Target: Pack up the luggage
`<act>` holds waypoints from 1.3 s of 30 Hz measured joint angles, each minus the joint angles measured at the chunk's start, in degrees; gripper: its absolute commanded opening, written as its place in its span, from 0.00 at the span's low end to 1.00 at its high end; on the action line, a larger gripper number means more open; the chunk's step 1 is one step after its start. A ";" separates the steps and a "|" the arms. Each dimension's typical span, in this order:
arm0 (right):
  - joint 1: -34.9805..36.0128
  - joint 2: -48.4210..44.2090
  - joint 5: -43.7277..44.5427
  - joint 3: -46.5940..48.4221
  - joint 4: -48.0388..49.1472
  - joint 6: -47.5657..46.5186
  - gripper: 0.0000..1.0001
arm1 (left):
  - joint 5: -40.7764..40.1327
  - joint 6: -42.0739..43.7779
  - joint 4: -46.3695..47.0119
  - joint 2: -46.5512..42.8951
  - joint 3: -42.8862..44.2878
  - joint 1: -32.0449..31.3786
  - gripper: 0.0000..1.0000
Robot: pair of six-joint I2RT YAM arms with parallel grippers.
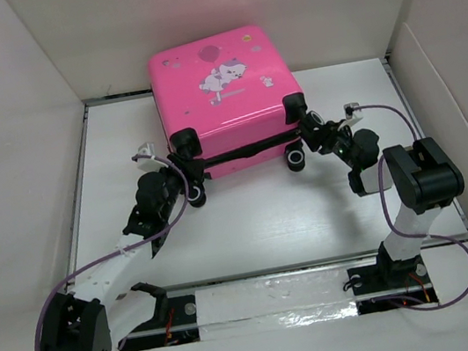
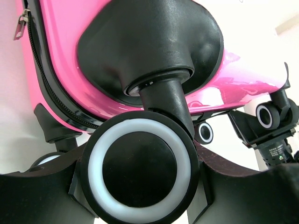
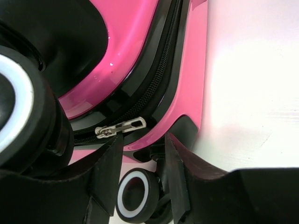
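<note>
A white bench (image 1: 260,225) is boxed in by a plain white left panel (image 1: 0,159), a back panel (image 1: 217,9) and a right panel (image 1: 459,104), while a glossy strip of pale tape (image 1: 276,301) runs across its near edge.

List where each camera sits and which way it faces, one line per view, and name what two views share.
Top external: above and behind the bases, looking down on the luggage; left arm and right arm show.
Left wrist: low at the near-left corner, close on a caster wheel between its jaws.
Right wrist: at the near-right corner, facing the zipper pull; its jaws stand open below.
Shared: both wrist views show the black zipper.
</note>
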 measured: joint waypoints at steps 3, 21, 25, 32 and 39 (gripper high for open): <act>0.02 -0.09 0.31 0.00 0.02 -0.26 0.52 | -0.31 0.11 -0.02 -0.20 -0.07 0.26 0.00; 0.79 -1.03 -3.76 -0.13 -0.24 -3.93 0.50 | -0.26 0.22 0.07 -0.20 -0.07 0.24 0.00; 1.68 -1.03 -6.03 0.24 -0.07 -4.39 0.50 | 0.17 0.22 0.15 -0.17 -0.07 0.24 0.00; 2.45 -0.90 -7.30 2.91 -1.33 -5.64 0.49 | 0.28 0.33 0.02 -0.17 -0.09 0.11 0.00; 3.32 -0.92 -4.76 3.34 -2.32 -7.04 0.44 | 0.28 0.39 0.02 -0.20 -0.07 0.11 0.00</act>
